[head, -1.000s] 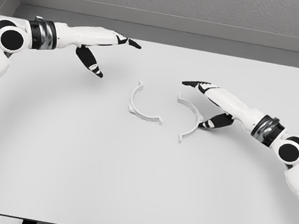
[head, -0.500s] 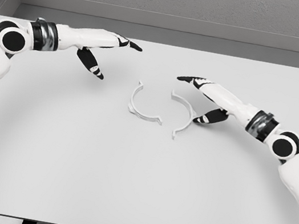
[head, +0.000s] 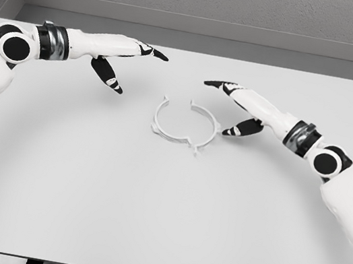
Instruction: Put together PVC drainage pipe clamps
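I saw the right clamp half (head: pixel 206 125) had slid left against the left clamp half (head: pixel 163 121), my spread-fingered right hand (head: pixel 239 109) just right of it, nearer than the open left hand (head: pixel 117 60).

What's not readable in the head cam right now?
- Whether the two clamp halves are seated or only touching at their lower ends: too small in the head view.
- Whether the right hand touches the right half: contact too small to tell.
- Right forearm: cut off by the right edge.
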